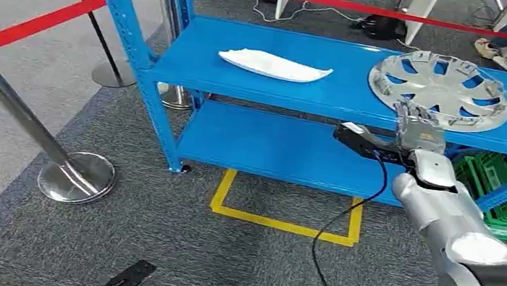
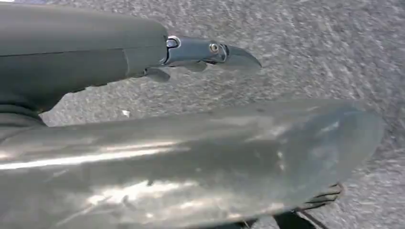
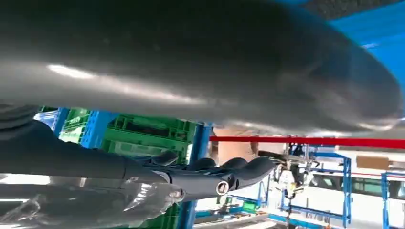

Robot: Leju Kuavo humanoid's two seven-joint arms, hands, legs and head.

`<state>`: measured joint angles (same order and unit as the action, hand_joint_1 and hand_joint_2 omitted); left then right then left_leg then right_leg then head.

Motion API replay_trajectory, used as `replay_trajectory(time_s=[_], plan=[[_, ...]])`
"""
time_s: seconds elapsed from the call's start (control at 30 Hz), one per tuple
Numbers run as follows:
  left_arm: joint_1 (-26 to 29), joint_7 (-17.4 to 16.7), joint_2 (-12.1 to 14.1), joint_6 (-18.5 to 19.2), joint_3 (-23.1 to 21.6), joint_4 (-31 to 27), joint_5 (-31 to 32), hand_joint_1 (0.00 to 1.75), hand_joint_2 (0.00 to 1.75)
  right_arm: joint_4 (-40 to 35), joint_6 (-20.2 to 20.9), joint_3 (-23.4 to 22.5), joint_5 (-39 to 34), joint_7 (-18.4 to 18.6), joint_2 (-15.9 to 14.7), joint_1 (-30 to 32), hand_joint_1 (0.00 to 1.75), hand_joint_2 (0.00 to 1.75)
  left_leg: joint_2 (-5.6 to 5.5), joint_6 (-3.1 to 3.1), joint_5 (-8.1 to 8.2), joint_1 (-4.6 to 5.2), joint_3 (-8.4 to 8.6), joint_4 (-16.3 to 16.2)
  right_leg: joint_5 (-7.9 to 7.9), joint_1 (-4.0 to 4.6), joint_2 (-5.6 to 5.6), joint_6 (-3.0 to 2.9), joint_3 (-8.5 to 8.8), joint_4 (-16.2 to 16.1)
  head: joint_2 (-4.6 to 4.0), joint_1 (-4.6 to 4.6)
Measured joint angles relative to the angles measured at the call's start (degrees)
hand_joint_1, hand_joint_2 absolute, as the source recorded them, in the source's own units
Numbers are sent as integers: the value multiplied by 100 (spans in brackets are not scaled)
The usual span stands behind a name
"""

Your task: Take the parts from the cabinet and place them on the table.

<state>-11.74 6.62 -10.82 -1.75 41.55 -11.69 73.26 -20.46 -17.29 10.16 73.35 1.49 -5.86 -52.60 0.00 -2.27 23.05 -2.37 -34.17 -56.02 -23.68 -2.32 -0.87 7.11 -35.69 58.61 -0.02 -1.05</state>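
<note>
Right robot hand (image 1: 419, 127) on silver spoked hubcap (image 1: 439, 89), glossy blue shelf (image 1: 258, 85).

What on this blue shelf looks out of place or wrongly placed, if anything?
Nothing is spilled or visibly damaged. The silver wheel cover and the white part both lie flat on the blue shelf. The wheel cover sits near the front edge, where the right hand reaches for it.
</note>
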Motion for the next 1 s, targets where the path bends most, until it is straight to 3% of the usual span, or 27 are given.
replay_trajectory(time_s=[0.03,0.07,0.13,0.2,0.23,0.27,0.33,0.37,0.4,0.43,0.5,0.53,0.57,0.6,0.63,0.67,0.87,1.0], plan=[[-11,0,26,0,0,-7,0,0,0,2,7,2,0,-2,2,-9,0,0,1,-55,36,20,-36,-74,-18,22,125,-112,22,5,0,-24],[-6,2,15,0,-2,-7,2,0,0,0,11,2,0,-2,2,10,0,0,-7,-61,21,29,-48,-88,-32,26,140,-256,-3,64,0,-9],[15,0,15,2,-2,-7,4,0,0,-2,13,2,0,-2,2,44,0,0,-5,-84,-13,22,-45,-49,-44,47,164,-359,-71,137,0,33],[10,0,24,0,-2,-7,4,0,0,-9,11,-2,0,-2,2,45,0,0,0,-115,120,6,-75,-138,-49,41,198,-470,-68,142,0,44],[2,0,24,0,-2,-7,7,0,0,-11,11,-2,0,-2,2,35,0,0,-1,-109,288,27,-215,-425,-47,42,215,-487,-65,134,0,50],[-3,0,22,0,-2,-7,4,0,0,-11,13,-2,0,-2,4,36,0,0,-2,-106,510,50,-460,-912,-47,51,230,-511,-66,133,0,68],[8,2,22,2,-2,-7,7,0,0,-11,15,-2,2,-4,7,74,0,0,-3,-66,818,86,-965,-1842,-62,92,252,-543,-67,133,0,74],[15,2,20,2,-2,-7,7,0,0,-11,17,-2,0,-4,7,87,0,0,-3,-27,782,109,-1074,-1965,-65,115,270,-554,-65,133,0,72],[15,0,20,2,-2,-7,7,0,0,-11,17,0,2,-4,9,89,0,0,-4,27,628,138,-1051,-1847,-69,134,294,-560,-63,133,0,72],[14,2,24,2,-2,-7,9,0,0,-13,15,0,15,-9,18,86,0,0,-8,98,388,173,-917,-1530,-73,159,299,-566,-53,133,0,74],[11,9,28,2,-2,-7,9,0,0,-26,-7,2,88,-46,22,82,0,0,-45,282,-106,274,-433,-545,-86,182,323,-576,-13,127,0,70],[8,11,37,2,-2,-7,7,0,0,-28,-18,4,105,-57,31,79,0,0,-73,362,-72,315,-290,-313,-105,229,338,-557,-24,141,0,63],[1,11,24,2,-2,-7,9,0,0,-31,-26,4,116,-63,31,78,0,0,-67,228,-27,275,-243,-154,-118,231,348,-567,-57,164,0,66],[8,11,11,2,-2,-7,7,0,0,-35,-28,4,120,-70,31,84,0,0,-86,-52,-50,256,-256,-156,-107,236,346,-639,-63,155,0,39],[18,11,13,2,-2,-7,7,0,0,-37,-31,4,120,-70,31,90,0,0,-90,88,-56,280,-258,-156,-104,221,343,-623,-59,139,0,53],[20,11,22,2,-2,-7,7,0,0,-37,-31,6,120,-70,31,93,0,0,-90,134,-47,285,-260,-156,-97,220,340,-605,-51,123,0,46],[26,11,13,2,-2,-7,7,0,0,-39,-31,11,125,-79,39,87,0,0,-114,188,-56,284,-262,-156,-58,219,310,-530,7,26,0,44],[27,11,13,20,-2,-7,7,0,0,-39,-28,11,135,-79,39,87,0,0,-114,205,-63,286,-265,-157,-44,216,311,-509,12,11,0,44]])
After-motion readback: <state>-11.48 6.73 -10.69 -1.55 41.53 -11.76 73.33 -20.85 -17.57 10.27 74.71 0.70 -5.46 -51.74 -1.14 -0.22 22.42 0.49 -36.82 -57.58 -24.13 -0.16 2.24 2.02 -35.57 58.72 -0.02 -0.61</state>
